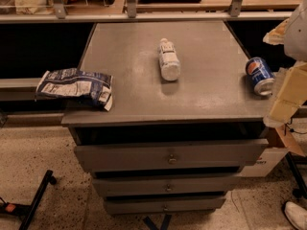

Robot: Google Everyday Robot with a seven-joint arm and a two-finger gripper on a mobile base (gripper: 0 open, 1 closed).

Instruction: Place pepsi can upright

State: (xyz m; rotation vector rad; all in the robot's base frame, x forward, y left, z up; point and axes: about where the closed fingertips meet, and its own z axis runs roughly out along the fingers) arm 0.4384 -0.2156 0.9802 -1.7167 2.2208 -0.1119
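The pepsi can (259, 75) is dark blue with a round red-white-blue logo and silver ends. It lies on its side near the right edge of the grey cabinet top (206, 95). My gripper (284, 98) is cream-coloured and comes in from the right edge of the view. It sits just right of the can and slightly nearer the camera. I cannot tell whether it touches the can.
A white plastic bottle (169, 60) lies on its side at the middle of the top. A blue-and-white snack bag (76, 86) hangs over the left edge. The drawers (170, 156) below are stepped open. A metal rail (144, 17) runs behind.
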